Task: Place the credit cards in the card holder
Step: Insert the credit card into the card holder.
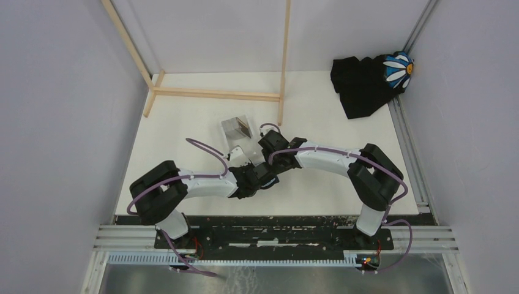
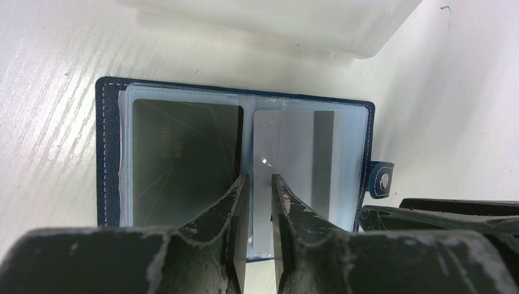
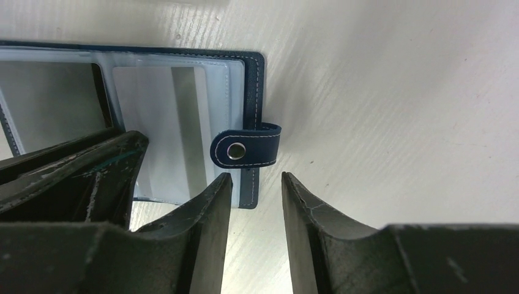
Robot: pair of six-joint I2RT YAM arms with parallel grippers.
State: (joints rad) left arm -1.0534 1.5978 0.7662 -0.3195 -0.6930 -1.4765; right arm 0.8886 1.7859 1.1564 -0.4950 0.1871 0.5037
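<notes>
The navy card holder (image 2: 109,153) lies open on the white table, grey pockets up; in the top view the grippers hide most of it. Its left pocket holds a silvery-grey card (image 2: 177,153). Its right pocket (image 2: 294,153) looks pale. My left gripper (image 2: 260,179) hangs over the middle fold, jaws a narrow gap apart with nothing between them. My right gripper (image 3: 257,177) is open over the holder's right edge (image 3: 252,86), just below the snap tab (image 3: 245,150). More cards (image 1: 243,127) stand in the clear plastic box (image 1: 227,130).
The clear box (image 2: 275,18) sits just beyond the holder. A wooden frame (image 1: 214,93) stands at the back. A black cloth (image 1: 361,82) with a daisy-print item (image 1: 399,68) lies at the back right. Both arms (image 1: 202,184) meet mid-table.
</notes>
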